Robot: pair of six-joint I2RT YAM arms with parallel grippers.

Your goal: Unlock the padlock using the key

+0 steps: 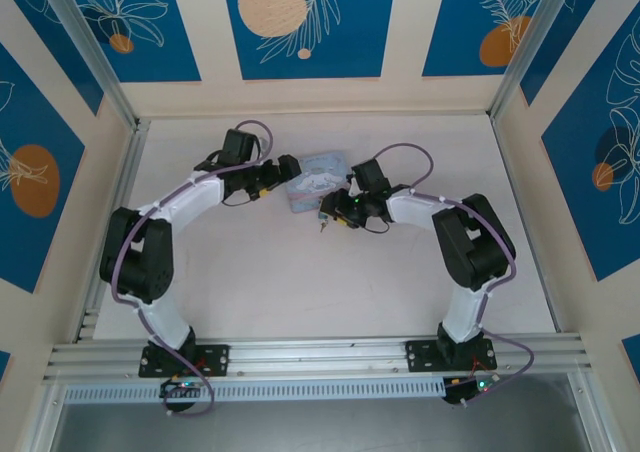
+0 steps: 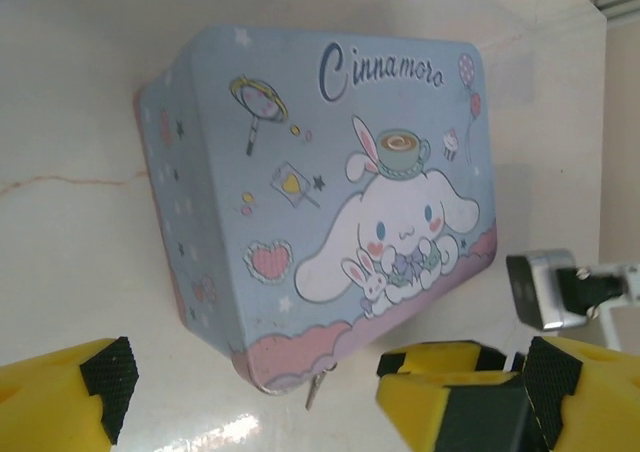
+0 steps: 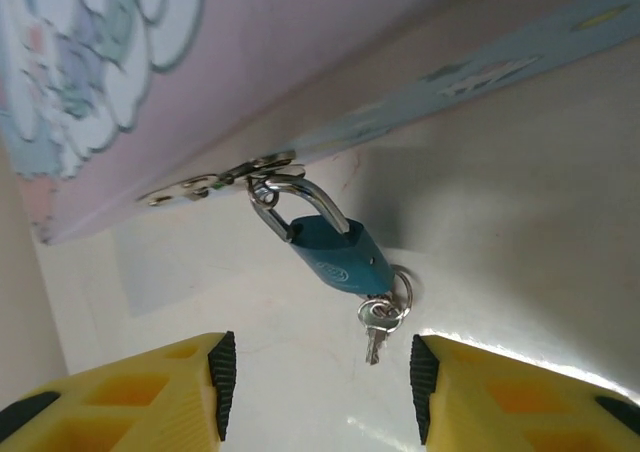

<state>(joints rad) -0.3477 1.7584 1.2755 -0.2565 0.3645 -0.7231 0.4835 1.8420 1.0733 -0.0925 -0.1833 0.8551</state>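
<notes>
The teal padlock (image 3: 340, 255) hangs by its steel shackle from the hasp on the pale blue cartoon tin (image 2: 320, 172). The small key (image 3: 376, 324) dangles on a ring at the padlock's lower end, over the table. My right gripper (image 3: 315, 392) is open just short of the key, its yellow fingers either side with nothing between them. My left gripper (image 2: 320, 397) stands wide open at the tin's near corner, not touching it. A thin metal sliver, the key (image 2: 315, 390), pokes out below that corner. From above, the left gripper (image 1: 291, 165) and right gripper (image 1: 325, 209) flank the tin (image 1: 318, 177).
One yellow finger (image 2: 440, 392) of the right gripper sits inside the left gripper's span, and its silver wrist camera sits outside it. The pale table (image 1: 300, 282) stretches out in front of the tin. Aluminium frame posts (image 1: 95, 47) and patterned walls enclose the space.
</notes>
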